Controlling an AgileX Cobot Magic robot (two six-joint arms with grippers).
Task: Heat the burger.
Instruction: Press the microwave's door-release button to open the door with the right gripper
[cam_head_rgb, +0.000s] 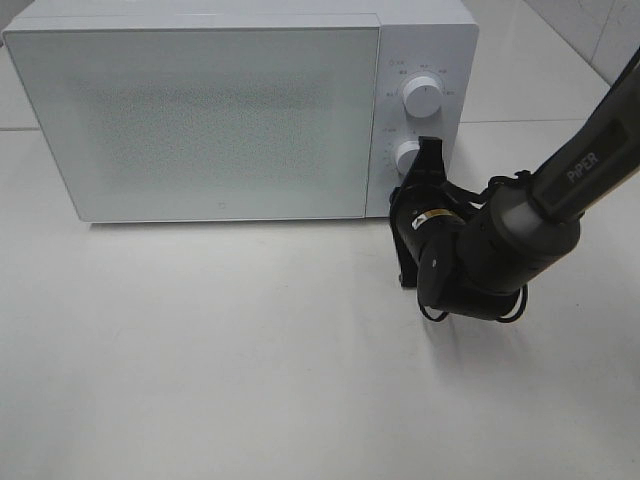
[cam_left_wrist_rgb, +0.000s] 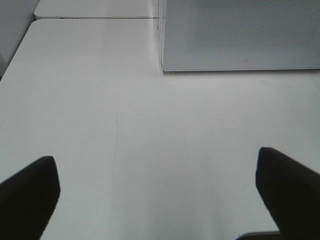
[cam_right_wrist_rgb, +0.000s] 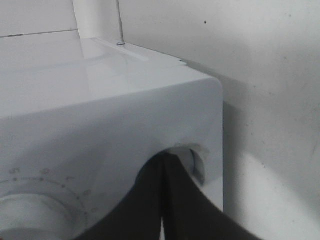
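The burger is out of view in every frame. The white microwave stands at the back of the table with its door closed. My right gripper is shut, its dark fingertips pressed together against the lower knob of the control panel. In the right wrist view the gripper has its tips meeting right at that knob. My left gripper is open over bare table with nothing between its fingers, and it faces the microwave from a distance.
An upper knob sits above the lower one on the panel. The right arm reaches in from the right edge. A white table spreads in front of the microwave, and a second tabletop adjoins it behind.
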